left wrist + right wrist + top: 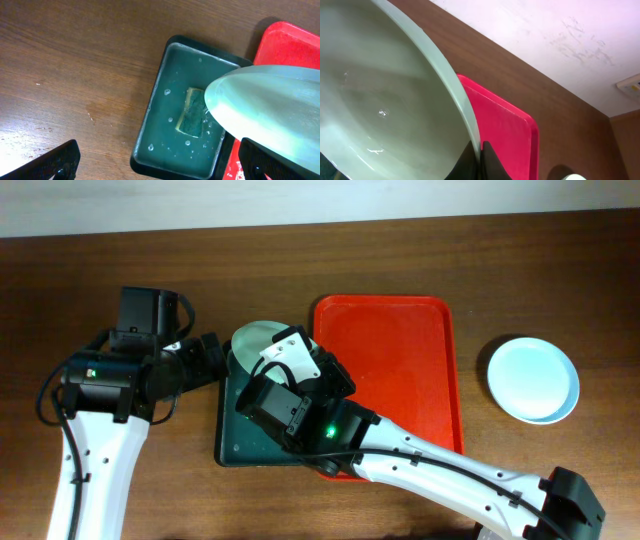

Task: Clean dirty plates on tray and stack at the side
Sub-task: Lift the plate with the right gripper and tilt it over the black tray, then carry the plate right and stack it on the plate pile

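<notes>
1. Overhead view: the wooden table [150, 260] carries everything, with the two arms reaching in from its left side and lower right corner.
2. The red tray [390, 360] lies in the middle, and its visible part is bare. By my reading, the dirty plates have left it.
3. The green tray [235, 435] touches the red tray's left edge. It holds shallow water, so washing happens just beside the pickup spot.
4. The held plate [255, 340] hangs tilted over the green tray, probably so drips fall back into the water.
5. A second plate [533, 380] rests on the table, well apart to the right of the red tray. That looks like the stacking place, but I cannot tell whether more than one plate lies there.
6. The right gripper [480, 155] pinches the held plate's rim, leaving the plate's face free for wiping.
7. The left gripper [157, 150] is spread wide and empty just left of the green tray, likely lined up to take the sponge.
8. The sponge [191, 112] sits wet in the water, partly under the plate's edge.
</notes>
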`<state>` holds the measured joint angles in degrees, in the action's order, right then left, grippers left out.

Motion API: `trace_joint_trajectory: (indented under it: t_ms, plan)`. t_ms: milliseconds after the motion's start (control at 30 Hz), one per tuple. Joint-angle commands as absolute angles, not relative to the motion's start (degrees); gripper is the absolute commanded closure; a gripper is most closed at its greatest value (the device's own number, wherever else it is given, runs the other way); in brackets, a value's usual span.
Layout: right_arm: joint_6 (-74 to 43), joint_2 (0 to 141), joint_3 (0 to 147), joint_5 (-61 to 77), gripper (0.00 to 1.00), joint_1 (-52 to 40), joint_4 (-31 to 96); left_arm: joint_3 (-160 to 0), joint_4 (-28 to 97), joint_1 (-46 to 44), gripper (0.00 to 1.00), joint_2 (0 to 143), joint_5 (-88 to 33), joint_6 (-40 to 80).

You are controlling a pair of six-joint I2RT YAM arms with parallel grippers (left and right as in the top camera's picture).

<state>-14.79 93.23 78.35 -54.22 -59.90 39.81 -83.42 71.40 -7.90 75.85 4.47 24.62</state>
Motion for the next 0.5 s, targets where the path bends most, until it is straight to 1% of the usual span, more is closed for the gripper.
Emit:
trace_joint_trajectory:
  t_ms: [0,67,100,167,200,233,300,367,467]
  plan:
    - [-17.41,92.95,79.83,-56.21,0.96,-59.88,39.86,-84.12,71.48,-7.66,0.0,75.61,4.25,23.7]
    - [-20.8,92.77,79.85,-56.01,0.96,-59.51,40.93,-84.12,71.48,-7.66,0.01,75.61,4.25,23.73]
    - [-24.36,92.68,79.85,-55.31,0.96,-58.76,41.98,-84.12,71.48,-7.66,0.01,75.61,4.25,23.73]
    - [-29.47,92.62,79.85,-48.16,0.96,-55.86,44.29,-84.12,71.48,-7.66,0.01,75.61,4.25,23.7]
    - [-30.15,92.62,79.83,-42.19,0.96,-53.78,45.01,-84.12,71.48,-7.66,0.01,75.61,4.25,23.7]
    - [-30.13,92.62,79.83,-34.13,0.96,-51.0,45.69,-84.12,71.5,-7.66,0.01,75.61,4.25,23.7]
    - [-29.1,91.98,80.53,-12.01,0.96,-43.33,47.66,-84.12,71.48,-7.66,0.0,75.61,4.25,23.7]
    - [-25.02,90.76,81.71,8.19,0.96,-35.2,50.0,-84.12,71.48,-7.66,0.01,75.61,4.25,23.73]
    - [-18.61,88.12,82.32,27.7,0.96,-22.35,52.75,-84.12,71.48,-7.66,0.01,75.61,4.25,23.73]
